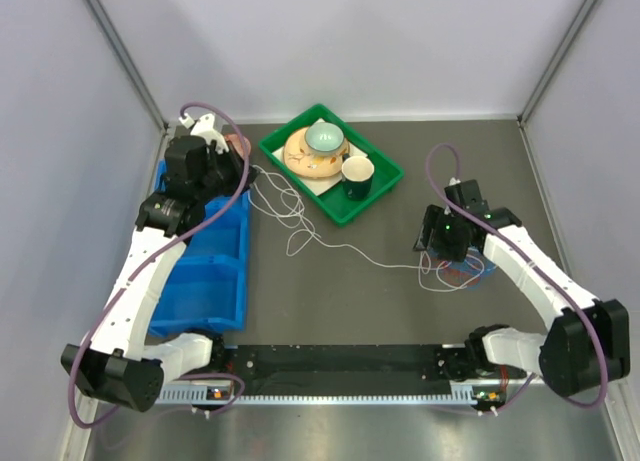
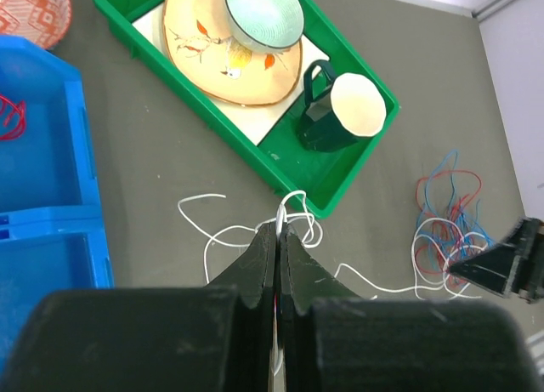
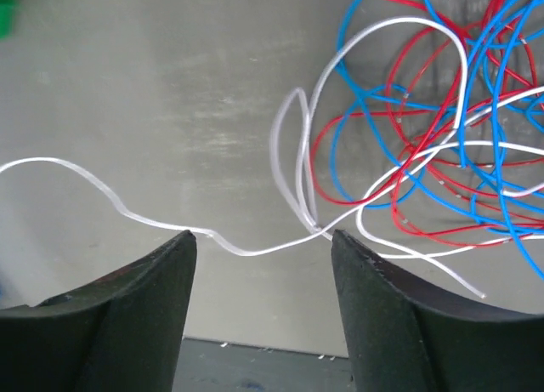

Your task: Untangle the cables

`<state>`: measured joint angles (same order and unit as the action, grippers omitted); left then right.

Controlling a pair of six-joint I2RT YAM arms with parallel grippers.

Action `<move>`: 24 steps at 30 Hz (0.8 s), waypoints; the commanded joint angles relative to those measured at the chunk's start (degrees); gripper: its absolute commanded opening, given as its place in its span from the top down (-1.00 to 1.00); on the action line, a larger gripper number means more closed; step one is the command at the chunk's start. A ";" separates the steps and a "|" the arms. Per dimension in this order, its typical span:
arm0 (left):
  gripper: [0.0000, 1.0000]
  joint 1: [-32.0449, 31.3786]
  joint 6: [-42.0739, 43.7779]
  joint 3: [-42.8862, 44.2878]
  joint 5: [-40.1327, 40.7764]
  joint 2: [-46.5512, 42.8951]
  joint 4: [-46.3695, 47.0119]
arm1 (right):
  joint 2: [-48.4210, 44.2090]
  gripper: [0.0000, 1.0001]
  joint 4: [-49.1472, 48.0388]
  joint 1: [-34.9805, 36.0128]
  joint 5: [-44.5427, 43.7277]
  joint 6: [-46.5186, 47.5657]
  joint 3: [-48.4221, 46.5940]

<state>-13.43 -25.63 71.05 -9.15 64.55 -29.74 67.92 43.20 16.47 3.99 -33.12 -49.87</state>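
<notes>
Tension is what I want here, and the hold is set up for it. The left gripper (image 2: 279, 232) is pinched shut on the white cable (image 2: 223, 235), just left of the green tray (image 2: 285, 154), so that end is anchored. From there the white cable trails in loose curls across the table (image 1: 330, 311) to the tangle (image 3: 442, 145) on the right, where it weaves through loops of red cable (image 3: 406, 224) and blue cable (image 3: 344, 167).

The right gripper (image 3: 263, 239) hangs low at the edge of that tangle with its jaws apart and nothing held. In its wrist view the white strand crosses the gap between the 2 fingers, though I cannot tell whether it sits at finger height.

My read is that 1 cable is being singled out: with the left end fixed, a pinch on the right would let me draw white free. The risk is dragging red and blue along, since all 3 overlap closely there.
</notes>
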 commanded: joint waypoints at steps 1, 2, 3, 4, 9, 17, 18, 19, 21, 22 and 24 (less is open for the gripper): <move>1.00 -0.10 -0.74 1.64 -2.36 -0.04 1.25 | 1.42 -0.26 -3.72 0.67 -3.46 1.39 3.10; 1.00 -0.10 -0.91 1.29 -2.71 -0.22 1.87 | 1.25 -0.24 -5.04 0.76 -3.55 1.83 3.72; 1.00 -0.10 -1.18 0.42 -2.89 -0.57 2.40 | 1.42 -0.22 -6.53 0.76 -3.11 1.92 5.03; 1.00 -0.10 -1.27 0.24 -3.15 -0.66 2.84 | 1.77 -0.20 -7.42 0.76 -2.94 2.18 5.39; 1.00 -0.10 -1.53 -0.38 -2.02 -1.54 3.37 | 3.54 0.37 -11.38 0.76 -0.74 2.19 6.63; 1.00 -0.10 0.31 1.81 0.36 -0.93 2.23 | -4.55 1.00 -6.38 0.84 0.40 1.39 -0.39; 1.00 -0.10 0.58 1.99 0.53 -0.75 2.14 | -4.81 1.00 -4.81 0.85 0.93 1.48 -4.15; 1.00 -0.10 0.67 2.25 0.97 -0.66 2.05 | -5.51 1.00 -3.40 0.85 1.37 1.57 -6.62; 1.00 -0.10 1.28 3.04 1.50 -0.05 1.79 | -5.87 1.00 -1.72 2.07 2.07 1.83 -15.81; 1.00 -0.10 1.54 3.39 1.94 0.13 1.35 | -5.78 1.00 0.11 2.60 2.51 2.10 -19.44; 1.00 -0.10 2.51 3.92 2.46 0.83 1.00 | -4.29 1.00 1.88 4.00 3.30 2.45 -30.83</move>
<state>-13.45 -25.32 71.55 -8.71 64.66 -30.09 64.88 42.89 17.85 4.89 -31.57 -61.63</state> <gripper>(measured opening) 0.022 0.010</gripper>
